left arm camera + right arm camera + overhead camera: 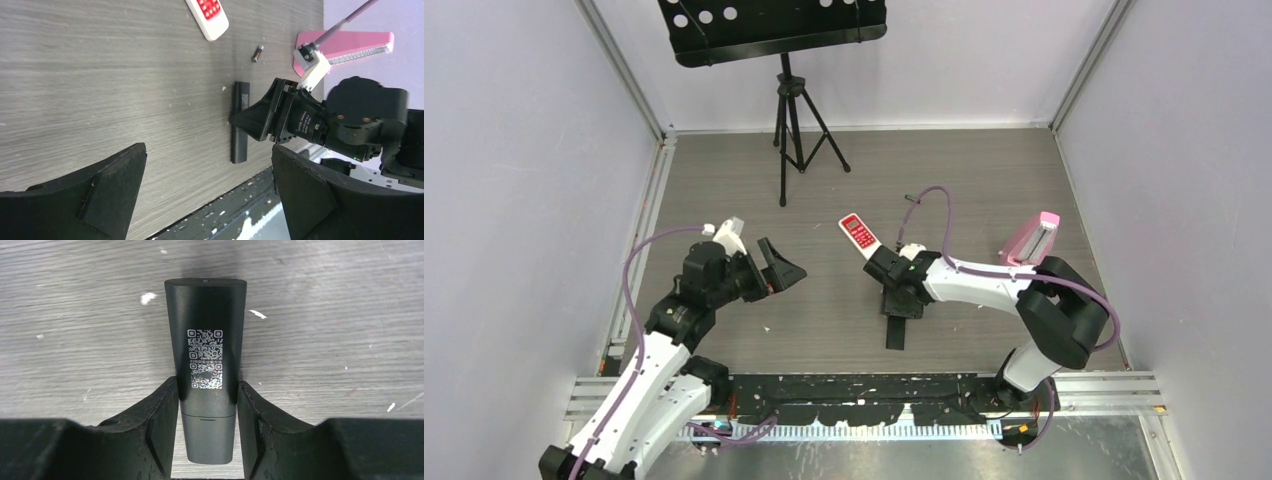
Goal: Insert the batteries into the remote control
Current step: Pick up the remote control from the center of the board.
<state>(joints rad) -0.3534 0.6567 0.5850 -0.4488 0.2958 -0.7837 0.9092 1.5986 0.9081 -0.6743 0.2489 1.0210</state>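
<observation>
A black remote control (205, 310) lies back side up on the wooden table, a QR sticker on it, its battery cover closed. My right gripper (207, 385) straddles its narrow end with both pads pressed against its sides. From the top view the same remote (897, 330) sticks out below the right gripper (902, 300). One dark battery (257, 53) with a silvery end lies on the table near a white remote with red keys (210, 15). My left gripper (208, 150) hovers wide open above bare table, left of the black remote, holding nothing.
A pink box-like object (1030, 238) stands by the right arm's elbow. A black music stand on a tripod (796, 120) stands at the back. The white-and-red remote (858, 235) lies just beyond the right gripper. Pale lavender walls enclose the table on three sides.
</observation>
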